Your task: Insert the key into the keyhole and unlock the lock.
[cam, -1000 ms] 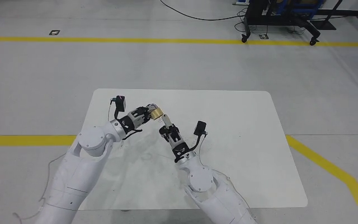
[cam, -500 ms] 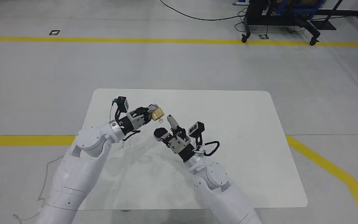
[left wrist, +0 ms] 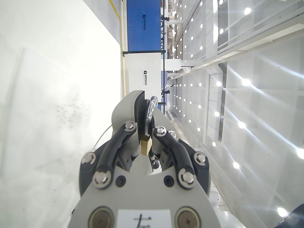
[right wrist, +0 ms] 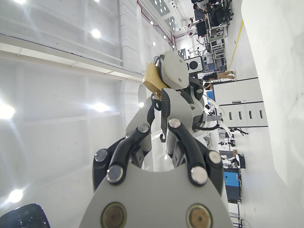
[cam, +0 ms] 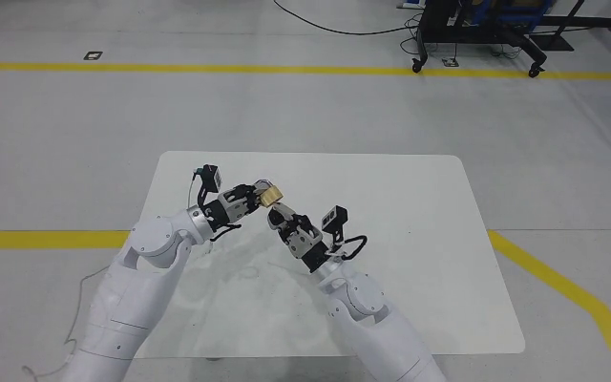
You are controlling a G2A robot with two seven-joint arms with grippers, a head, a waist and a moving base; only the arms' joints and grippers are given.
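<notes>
A white surface (cam: 410,248) with rounded corners stands on grey floor (cam: 286,105) crossed by yellow lines (cam: 286,68); a black wheeled cart (cam: 477,29) sits in the upper right. Left of frame centre, the left claw (cam: 260,190) is clamped on the shackle of a brass padlock (cam: 271,195), held above the surface. Just below it, the right claw (cam: 277,216) pinches the key (right wrist: 154,95), whose tip meets the padlock's body.
</notes>
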